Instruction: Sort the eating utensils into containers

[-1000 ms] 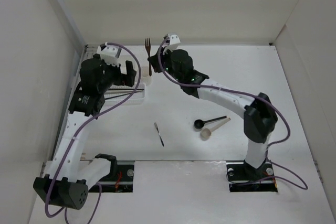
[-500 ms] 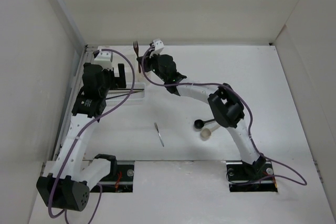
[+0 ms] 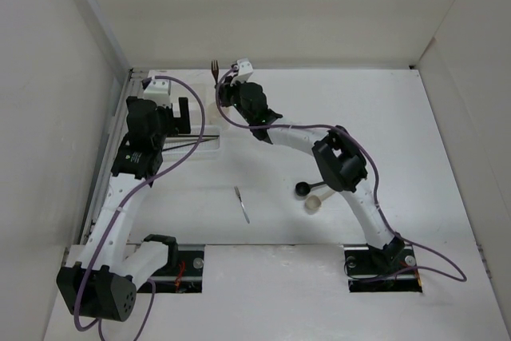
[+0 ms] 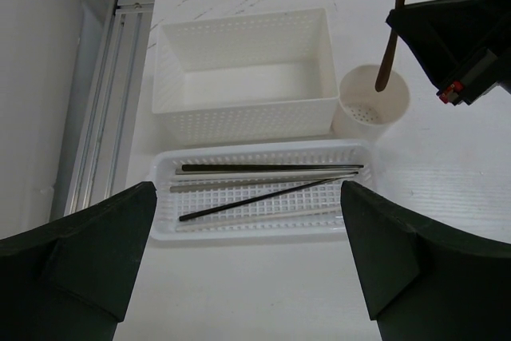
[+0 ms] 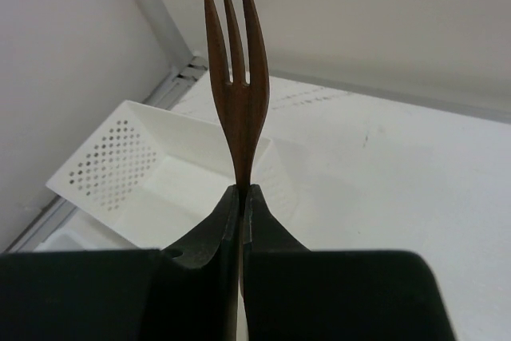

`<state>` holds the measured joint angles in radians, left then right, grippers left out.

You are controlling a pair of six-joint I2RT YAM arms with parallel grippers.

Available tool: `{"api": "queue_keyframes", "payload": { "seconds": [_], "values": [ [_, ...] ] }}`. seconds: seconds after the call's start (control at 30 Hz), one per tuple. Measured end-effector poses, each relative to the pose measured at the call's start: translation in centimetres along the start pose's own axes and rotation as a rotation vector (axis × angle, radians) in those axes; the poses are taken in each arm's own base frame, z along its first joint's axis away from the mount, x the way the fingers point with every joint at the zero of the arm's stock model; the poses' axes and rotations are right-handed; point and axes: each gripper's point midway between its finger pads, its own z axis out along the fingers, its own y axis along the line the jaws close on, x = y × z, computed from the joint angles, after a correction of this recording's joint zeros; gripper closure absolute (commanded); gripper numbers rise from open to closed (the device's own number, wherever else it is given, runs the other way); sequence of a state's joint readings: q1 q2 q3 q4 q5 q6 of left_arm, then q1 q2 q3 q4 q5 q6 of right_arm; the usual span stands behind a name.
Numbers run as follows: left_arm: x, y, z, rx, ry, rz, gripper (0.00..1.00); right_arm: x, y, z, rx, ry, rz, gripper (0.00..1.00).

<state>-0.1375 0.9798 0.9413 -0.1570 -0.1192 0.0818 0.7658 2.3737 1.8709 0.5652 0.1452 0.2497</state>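
You had the right gripper pinching the slim brown wooden fork upright, handle aimed at the short round white perforated cup beneath its fingers.

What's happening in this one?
The right gripper is shut on the brown fork, tines up, with its handle end over the round cup beside the rectangular box. The left gripper hangs open over the slotted tray, which holds chopsticks. A grey fork, black spoon and beige spoon lie unsorted on the table.
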Motion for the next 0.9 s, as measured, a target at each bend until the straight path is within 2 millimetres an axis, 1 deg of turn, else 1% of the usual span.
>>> {"api": "queue_keyframes", "payload": {
  "seconds": [0.17, 0.27, 0.37, 0.43, 0.67, 0.7, 0.73, 0.83, 0.87, 0.9],
  "values": [
    [-0.2, 0.3, 0.1, -0.013, -0.009, 0.005, 0.00, 1.6, -1.5, -0.1, 0.072, 0.052, -0.012, 1.00],
    [-0.2, 0.3, 0.1, -0.016, -0.010, 0.005, 0.00, 1.6, -1.8, -0.1, 0.102, 0.070, -0.018, 1.00],
    [-0.2, 0.4, 0.1, -0.016, -0.010, 0.007, 0.00, 1.5, -2.1, -0.1, 0.129, 0.077, -0.022, 0.99],
    [-0.2, 0.4, 0.1, -0.018, -0.010, 0.010, 0.00, 1.9, -2.2, -0.3, 0.144, 0.092, -0.027, 0.95],
    [-0.5, 0.8, 0.1, -0.028, -0.019, 0.008, 0.00, 2.9, -2.2, -0.6, 0.163, 0.132, -0.037, 0.94],
    [-0.5, 0.8, 0.1, -0.029, -0.021, 0.007, 0.00, 2.9, -2.1, -0.6, 0.162, 0.132, -0.038, 0.92],
    [-0.6, 0.8, 0.1, -0.029, -0.023, 0.007, 0.00, 2.9, -2.0, -0.5, 0.161, 0.132, -0.038, 0.85],
    [-0.5, 0.8, 0.2, -0.030, -0.023, 0.007, 0.00, 2.9, -2.0, -0.4, 0.160, 0.133, -0.040, 0.74],
    [-0.4, 0.8, 0.2, -0.029, -0.021, 0.008, 0.00, 2.9, -2.0, -0.4, 0.160, 0.133, -0.039, 0.68],
    [-0.3, 0.8, 0.2, -0.030, -0.020, 0.011, 0.00, 2.9, -2.0, -0.4, 0.161, 0.133, -0.039, 0.65]
  ]
}}
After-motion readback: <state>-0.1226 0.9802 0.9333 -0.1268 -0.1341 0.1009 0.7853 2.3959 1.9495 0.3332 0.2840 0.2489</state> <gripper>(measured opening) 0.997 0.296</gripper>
